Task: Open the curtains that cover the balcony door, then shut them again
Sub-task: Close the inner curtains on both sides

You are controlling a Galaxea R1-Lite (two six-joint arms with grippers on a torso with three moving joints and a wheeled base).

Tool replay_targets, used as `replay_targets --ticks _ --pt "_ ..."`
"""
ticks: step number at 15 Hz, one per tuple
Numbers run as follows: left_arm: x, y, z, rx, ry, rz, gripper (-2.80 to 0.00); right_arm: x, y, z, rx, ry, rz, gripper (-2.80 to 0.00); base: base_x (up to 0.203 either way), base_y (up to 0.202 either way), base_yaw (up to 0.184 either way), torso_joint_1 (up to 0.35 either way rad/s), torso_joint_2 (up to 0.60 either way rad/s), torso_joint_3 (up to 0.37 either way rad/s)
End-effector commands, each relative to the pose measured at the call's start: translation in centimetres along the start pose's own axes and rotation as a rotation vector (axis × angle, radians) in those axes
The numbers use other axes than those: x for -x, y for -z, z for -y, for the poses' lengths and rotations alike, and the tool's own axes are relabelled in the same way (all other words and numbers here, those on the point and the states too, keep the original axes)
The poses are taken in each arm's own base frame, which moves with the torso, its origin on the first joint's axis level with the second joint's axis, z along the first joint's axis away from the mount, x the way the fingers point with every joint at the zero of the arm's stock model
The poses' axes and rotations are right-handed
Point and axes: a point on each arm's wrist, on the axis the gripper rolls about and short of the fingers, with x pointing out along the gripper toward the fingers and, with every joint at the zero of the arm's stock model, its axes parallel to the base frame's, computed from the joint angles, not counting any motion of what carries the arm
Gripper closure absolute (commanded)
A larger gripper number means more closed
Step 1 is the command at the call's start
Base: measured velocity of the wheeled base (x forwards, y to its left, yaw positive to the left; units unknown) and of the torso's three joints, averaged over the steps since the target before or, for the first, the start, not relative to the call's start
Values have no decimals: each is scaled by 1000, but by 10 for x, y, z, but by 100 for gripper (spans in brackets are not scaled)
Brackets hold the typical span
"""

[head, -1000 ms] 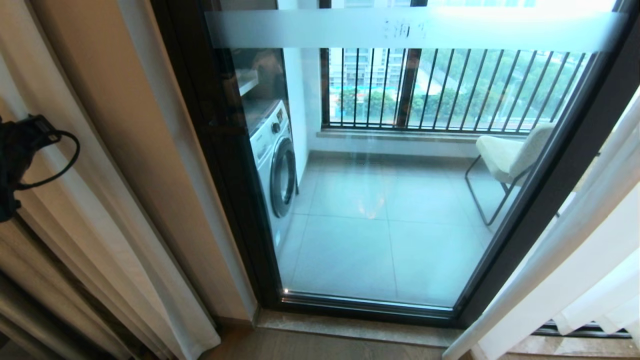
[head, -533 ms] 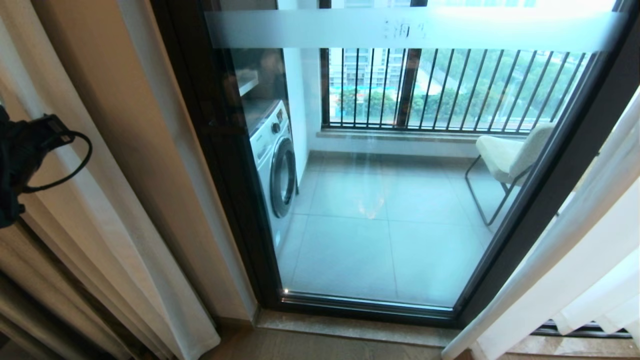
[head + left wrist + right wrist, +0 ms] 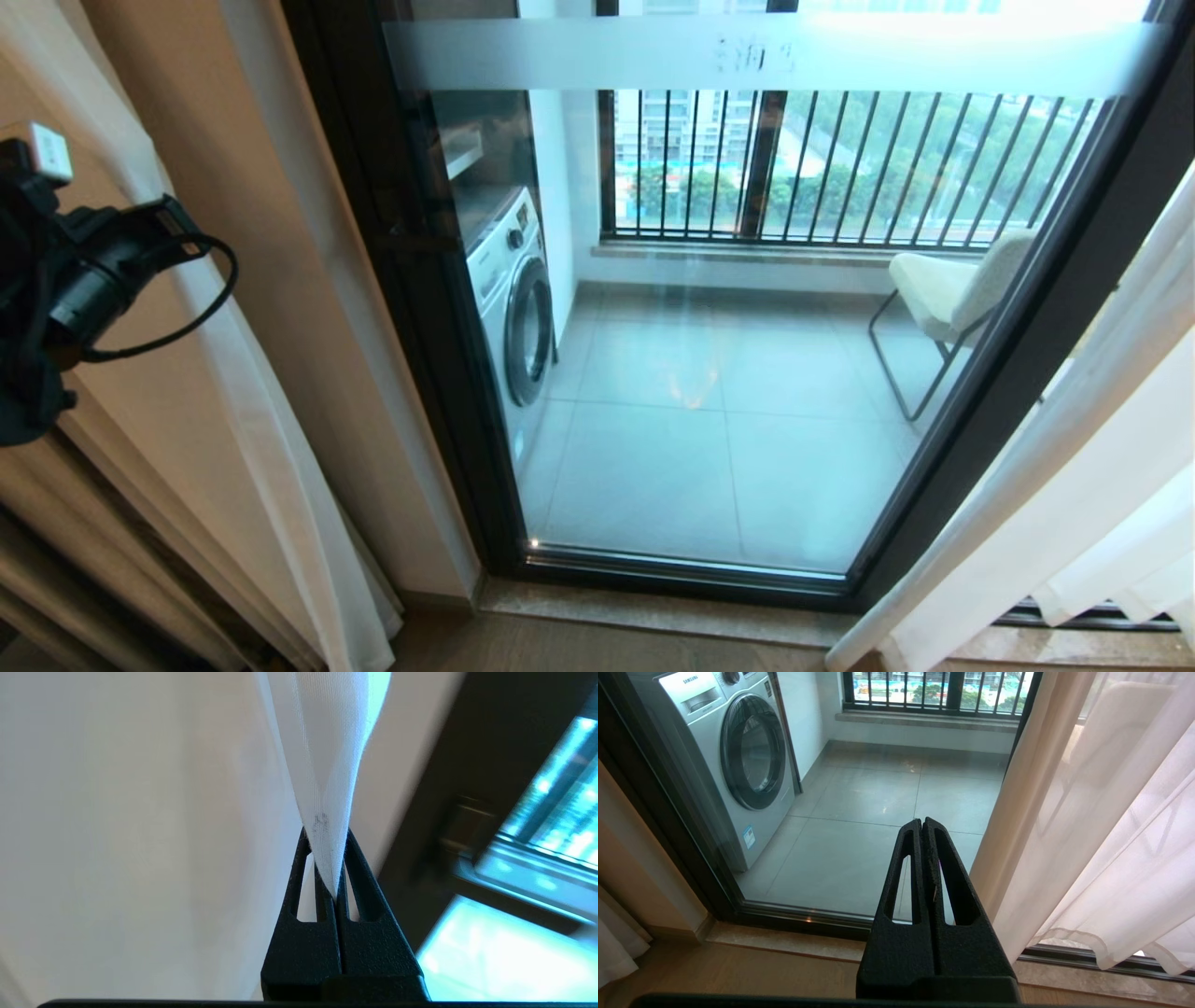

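The balcony door [image 3: 709, 392] is uncovered in the middle, its black frame and frosted upper band in plain sight. The sheer white curtains hang gathered on both sides: one panel at the left [image 3: 252, 411] and one at the right [image 3: 1092, 467]. My left arm's black wrist [image 3: 84, 280] is at the head view's left edge, against the left panel. In the left wrist view my left gripper [image 3: 325, 833] is shut on a pinched fold of that curtain [image 3: 322, 742], with the dark door frame [image 3: 467, 788] beside it. My right gripper [image 3: 922, 820] is shut and empty, low before the glass [image 3: 859, 812], next to the right curtain [image 3: 1111, 835].
Behind the glass stand a washing machine [image 3: 513, 299], a pale chair [image 3: 952, 289] and a black bar railing [image 3: 840, 168]. Thick beige drapes [image 3: 56, 523] hang at the far left beside a beige wall strip [image 3: 280, 261]. A stone sill [image 3: 653, 611] runs below the door.
My left arm has moved right, toward the door, carrying the pinched edge of the left curtain with it. The right arm and the right curtain have not moved.
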Motion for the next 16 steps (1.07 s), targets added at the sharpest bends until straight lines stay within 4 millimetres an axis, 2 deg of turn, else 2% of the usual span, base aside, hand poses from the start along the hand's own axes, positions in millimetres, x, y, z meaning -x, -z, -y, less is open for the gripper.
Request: replay_targets --ticks 1,3,7,12,14,16 --pt "13 -3 19 11 57 4 0 0 0 0 1 -1 0 0 0 0 0 0 0 0" --pt "18 -3 29 17 90 2 0 0 0 0 1 -1 0 0 0 0 0 0 0 0" --pt "28 -4 36 20 114 -3 0 0 0 0 1 -1 0 0 0 0 0 0 0 0" --pt "56 -1 35 6 125 -38 0 0 0 0 1 -1 0 0 0 0 0 0 0 0" --pt "65 5 32 -27 121 -64 0 0 0 0 1 -1 0 0 0 0 0 0 0 0" --pt "71 3 37 -39 136 -58 0 0 0 0 1 -1 0 0 0 0 0 0 0 0"
